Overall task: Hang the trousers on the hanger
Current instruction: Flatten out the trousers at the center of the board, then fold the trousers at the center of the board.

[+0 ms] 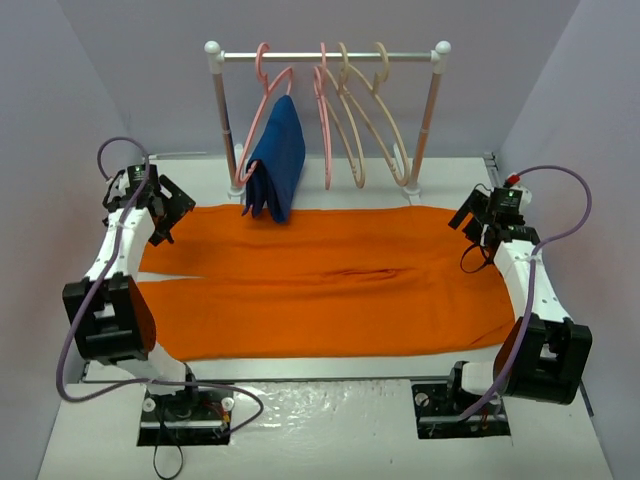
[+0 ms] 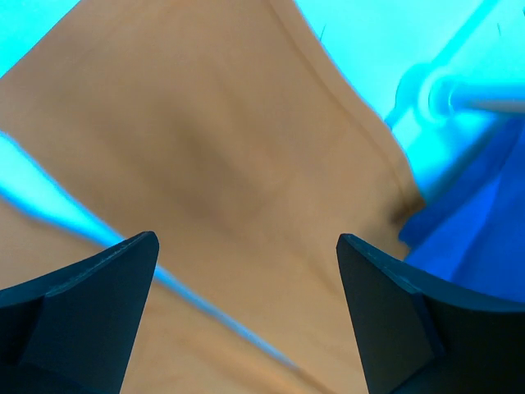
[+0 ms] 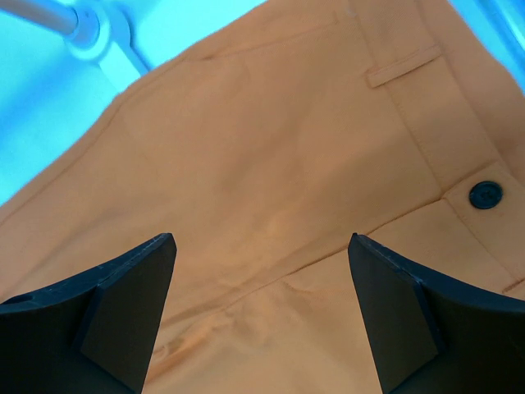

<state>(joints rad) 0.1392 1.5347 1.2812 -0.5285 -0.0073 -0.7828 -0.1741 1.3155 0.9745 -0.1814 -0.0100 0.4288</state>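
At the left, the left tool (image 1: 165, 212) hangs with its jaws wide and nothing between them, over the far leg end of the trousers (image 1: 330, 290). They lie flat across the middle of the table (image 1: 330, 398), legs to the left and waist to the right. This is soft, limp, light cloth: it should sag and slide off any single pinch, so it likely wants a hold at both ends.

Behind the middle, several hangers hang on the rail (image 1: 330, 57), right of the dark blue garment (image 1: 280, 160).

At the right, the right tool (image 1: 472, 220) is also gaping and empty above the waist. The doubled waistband near the button (image 3: 486, 194) and belt loop (image 3: 404, 66) looks the firmest place to grip — thicker, less likely to slip.
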